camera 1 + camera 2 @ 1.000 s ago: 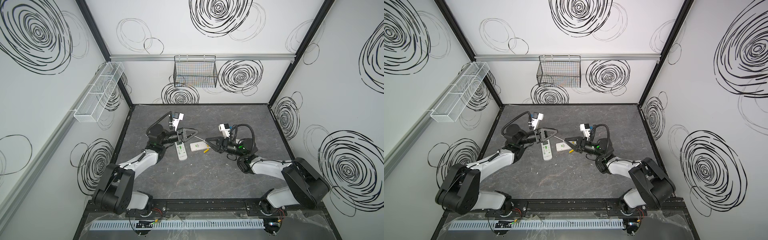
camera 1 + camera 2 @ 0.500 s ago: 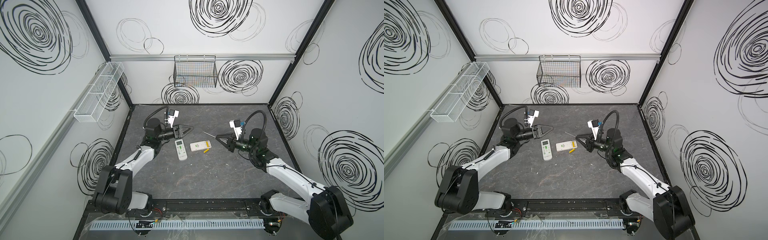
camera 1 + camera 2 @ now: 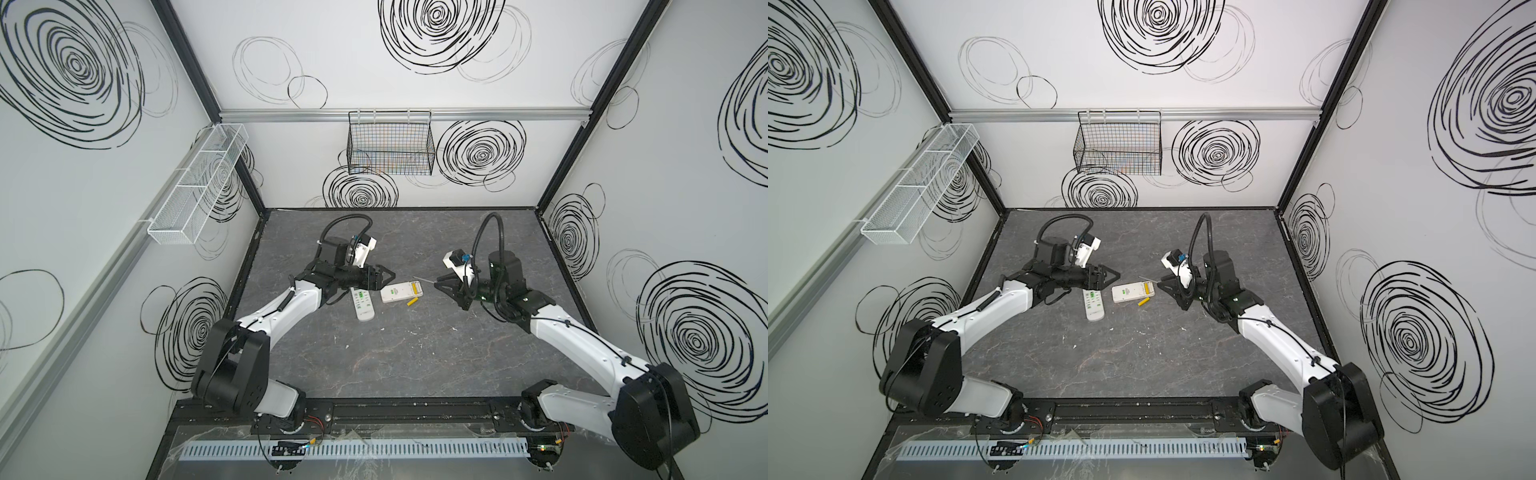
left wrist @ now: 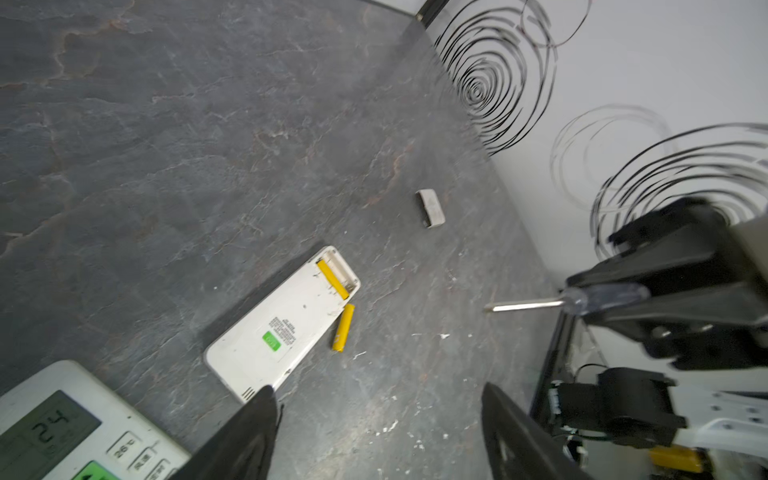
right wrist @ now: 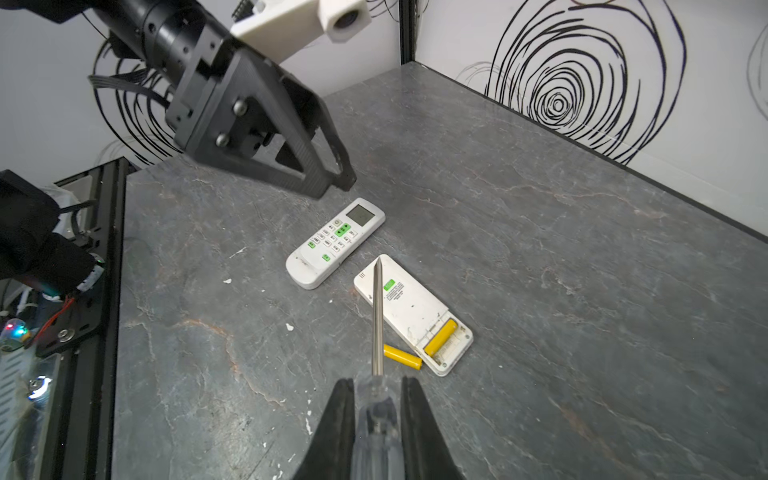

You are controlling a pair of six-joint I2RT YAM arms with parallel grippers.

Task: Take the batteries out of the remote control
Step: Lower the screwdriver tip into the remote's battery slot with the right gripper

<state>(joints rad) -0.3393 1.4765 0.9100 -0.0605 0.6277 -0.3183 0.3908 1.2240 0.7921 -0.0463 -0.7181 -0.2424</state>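
In both top views the left gripper [image 3: 388, 277] and the right gripper [image 3: 1165, 286] are seen close on either side of the face-down remote [image 3: 401, 292]. In the left wrist view the left fingers [image 4: 249, 436] are spread wide with nothing between them. One yellow battery [image 4: 332, 279] is seen in the open compartment, and the other yellow battery [image 4: 343, 327] on the table [image 4: 166, 145] just beside the remote. In the right wrist view the clear-handled screwdriver [image 5: 377, 316] is clamped between the closed right fingers [image 5: 340, 415].
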